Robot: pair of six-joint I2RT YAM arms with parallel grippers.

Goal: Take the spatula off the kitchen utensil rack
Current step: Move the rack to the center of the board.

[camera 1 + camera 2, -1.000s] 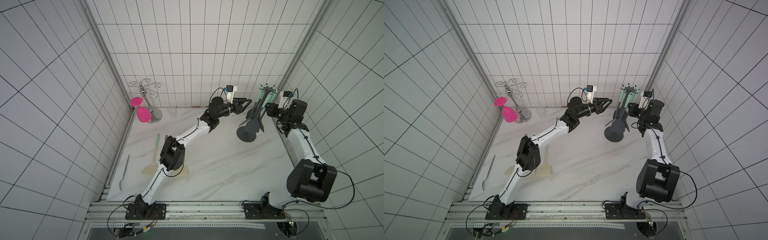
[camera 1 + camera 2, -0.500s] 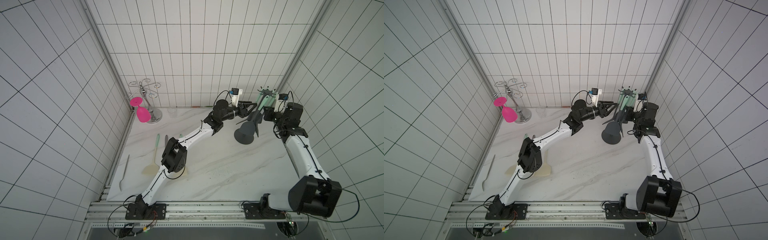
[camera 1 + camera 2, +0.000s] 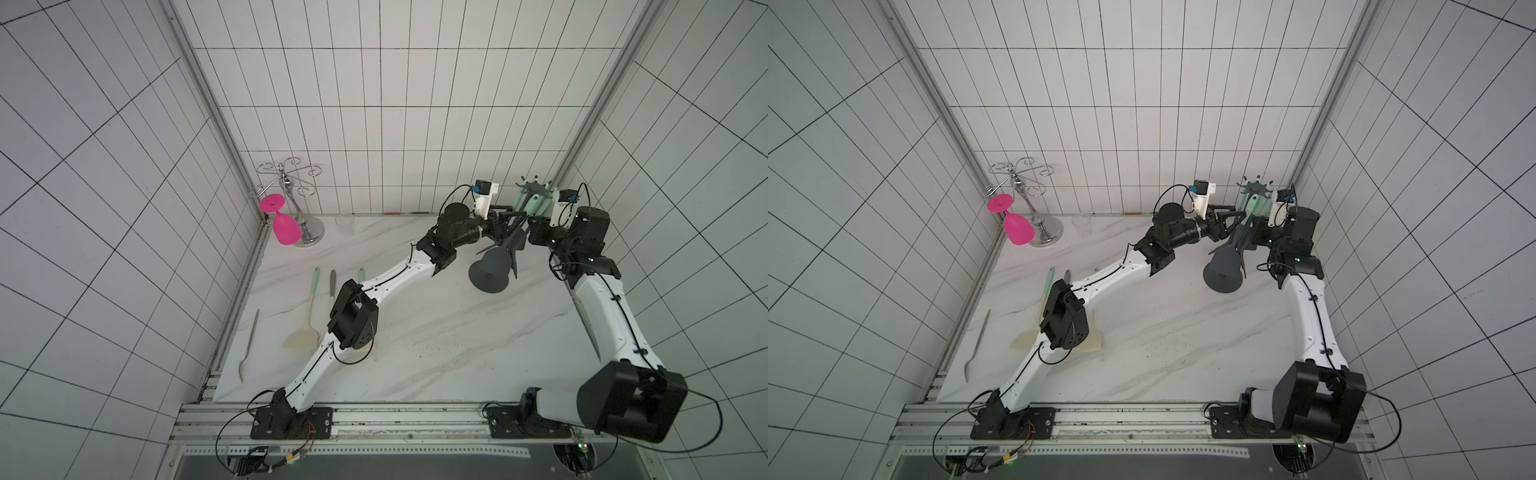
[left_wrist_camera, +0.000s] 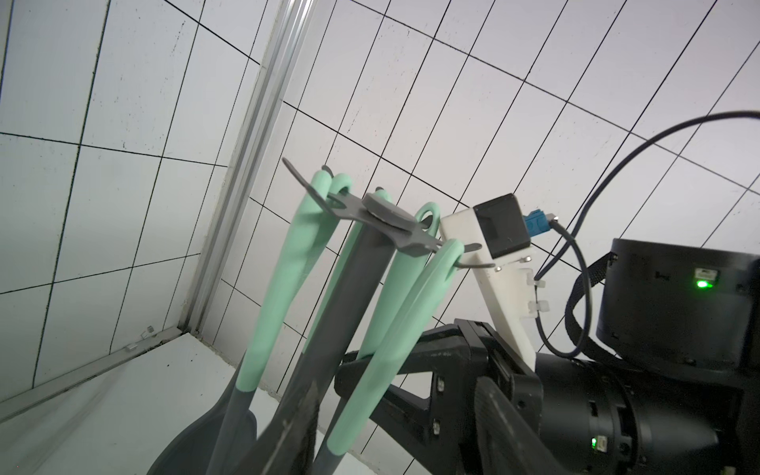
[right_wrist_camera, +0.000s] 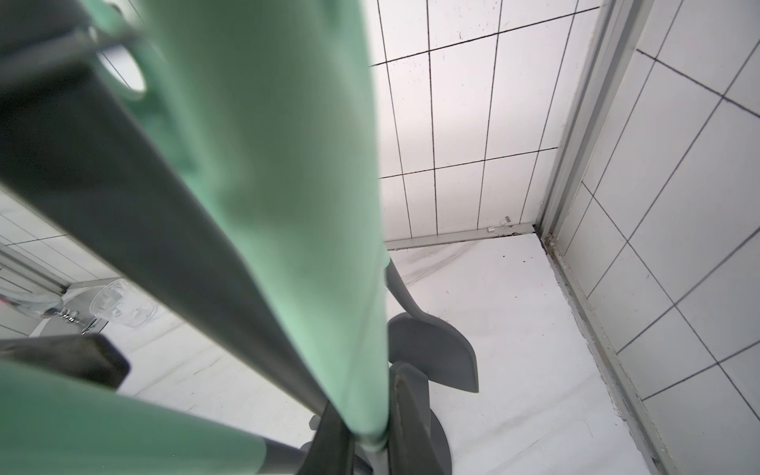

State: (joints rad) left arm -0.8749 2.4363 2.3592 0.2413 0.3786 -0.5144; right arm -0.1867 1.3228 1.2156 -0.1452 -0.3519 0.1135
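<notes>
Roughly: a shiny chrome glass holder (image 3: pixel 309 239) with a pink glass (image 3: pixel 286 228) was seen back-left, a cream flat-bladed turner (image 3: pixel 301 338) laid on the marble table (image 3: pixel 436 332). The left gripper (image 3: pixel 1239 216) was held half open at the matte dark-grey kitchen utensil rack (image 3: pixel 488 274), back-right, nothing gripped. The spatula (image 5: pixel 432 349) was hung there, flat grey blade down, long axis along the pole (image 4: pixel 349 288). The right gripper (image 4: pixel 343 372) was closed narrowly on a smooth mint handle (image 5: pixel 288 246); whose, not determinable.

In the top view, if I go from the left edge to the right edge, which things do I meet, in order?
thin grey utensil → pink glass → small clear glass → kitchen utensil rack. The chrome glass holder and the spatulas lying on the table overlap these, so they are left out.
</notes>
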